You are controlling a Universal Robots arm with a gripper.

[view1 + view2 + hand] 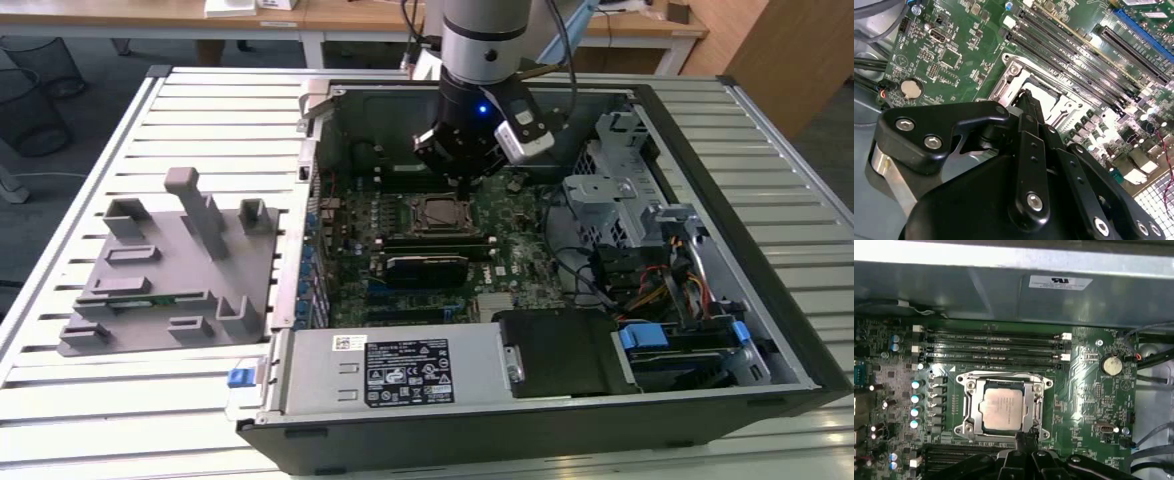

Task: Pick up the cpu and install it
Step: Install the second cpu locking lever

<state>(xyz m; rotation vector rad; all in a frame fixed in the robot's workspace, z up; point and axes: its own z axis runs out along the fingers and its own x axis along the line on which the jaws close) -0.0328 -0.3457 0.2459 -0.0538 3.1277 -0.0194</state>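
The cpu (1000, 410), a flat square chip with a silver-grey top, lies inside the metal-framed motherboard socket (967, 407) in the first wrist view. In the exterior view the socket (438, 213) sits mid-board inside the open computer case. My gripper (461, 183) hangs just above the socket's far edge. Its black fingertips (1024, 439) are pressed together at the socket's rim beside the chip, with nothing between them. In the second wrist view the narrow finger tip (1026, 102) points down at the socket frame (1066, 107).
Memory slots (994, 345) run beside the socket, and a coin battery (1112, 365) sits nearby. The case walls, a drive cage (621, 200) and the power supply (400, 370) hem the board in. A grey parts fixture (174, 265) lies on the slatted table at the exterior view's left.
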